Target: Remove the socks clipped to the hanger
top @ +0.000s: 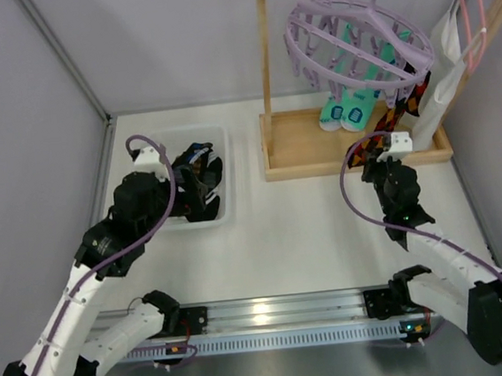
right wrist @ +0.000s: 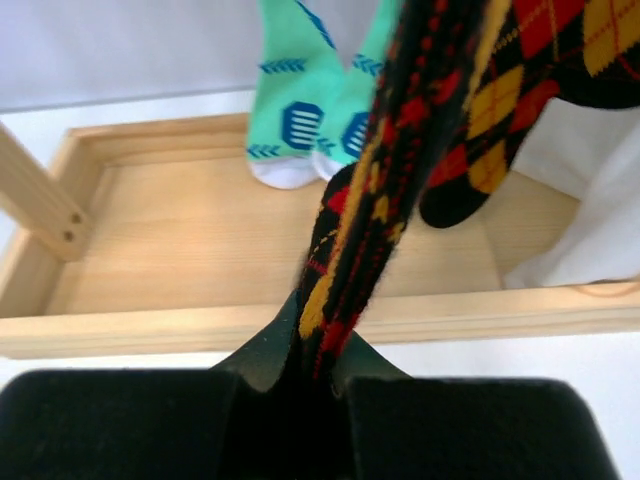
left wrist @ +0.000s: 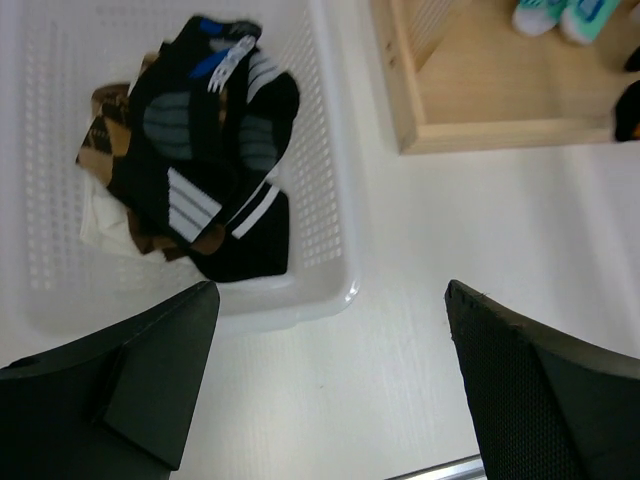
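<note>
The lavender ring hanger [top: 357,40] hangs from the wooden bar at the back right. A pair of teal socks [top: 346,112] and an argyle sock [top: 401,107] hang clipped under it. My right gripper [right wrist: 322,345] is shut on the lower end of the argyle sock [right wrist: 400,170], which stretches taut up toward the hanger. A second argyle sock [right wrist: 520,110] hangs beside it, and the teal socks [right wrist: 305,110] behind. My left gripper [left wrist: 330,380] is open and empty, just in front of the white basket [left wrist: 335,180] that holds a black patched sock [left wrist: 215,150] and a brown one [left wrist: 105,140].
The wooden rack's tray base [top: 304,143] stands under the hanger, with an upright post [top: 265,53]. A white cloth [top: 442,94] and pink wire hanger [top: 474,6] hang at the far right. The basket [top: 153,144] sits at the left. Grey walls enclose the table.
</note>
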`<state>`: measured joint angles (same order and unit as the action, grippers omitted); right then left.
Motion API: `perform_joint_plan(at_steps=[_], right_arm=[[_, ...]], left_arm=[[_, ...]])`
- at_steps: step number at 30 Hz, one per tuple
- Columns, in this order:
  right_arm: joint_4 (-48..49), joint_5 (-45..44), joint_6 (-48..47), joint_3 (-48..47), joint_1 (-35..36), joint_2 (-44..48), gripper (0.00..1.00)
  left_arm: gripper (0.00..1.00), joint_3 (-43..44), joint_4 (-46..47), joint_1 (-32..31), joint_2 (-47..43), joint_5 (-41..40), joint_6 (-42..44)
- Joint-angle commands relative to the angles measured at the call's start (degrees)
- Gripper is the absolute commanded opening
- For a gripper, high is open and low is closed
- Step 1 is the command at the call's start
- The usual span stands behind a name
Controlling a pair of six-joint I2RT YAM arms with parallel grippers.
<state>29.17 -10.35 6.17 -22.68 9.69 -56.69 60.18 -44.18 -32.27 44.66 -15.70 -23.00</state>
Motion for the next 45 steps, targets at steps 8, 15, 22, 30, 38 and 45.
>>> perform_joint_plan(at_steps=[8, 15, 22, 30, 38, 45], right_arm=[[1.9, -27.9, 2.4, -0.5, 27.4, 4.2, 0.0], [3.1, -35.5, 2.3, -6.3, 39.6, -2.7, 0.0], [5.4, -41.5, 2.4, -11.2, 45.1, -9.6, 0.0], [7.6, -42.0, 3.3, -12.2, 47.7, -11.7, 0.0], [2.7, -43.1, 4.8, -14.6, 48.8, -12.8, 0.0], [0.1, -43.8, 6.0, -15.3, 50.8, -12.2, 0.0]], left_arm=[[0.98, 33.9, 2.9, -3.4, 19.4, 6.8, -1.3], [0.98, 55.4, 2.9, -26.6, 40.6, -13.0, 4.7], [0.99, 78.6, 3.2, -28.6, 58.4, -15.1, 11.6], [0.98, 85.1, 7.6, -28.9, 68.1, -12.4, 16.1], [0.98, 83.0, 13.7, -29.2, 71.3, -14.3, 19.2], [0.84, 81.9, 16.5, -29.1, 73.1, -15.1, 20.5]])
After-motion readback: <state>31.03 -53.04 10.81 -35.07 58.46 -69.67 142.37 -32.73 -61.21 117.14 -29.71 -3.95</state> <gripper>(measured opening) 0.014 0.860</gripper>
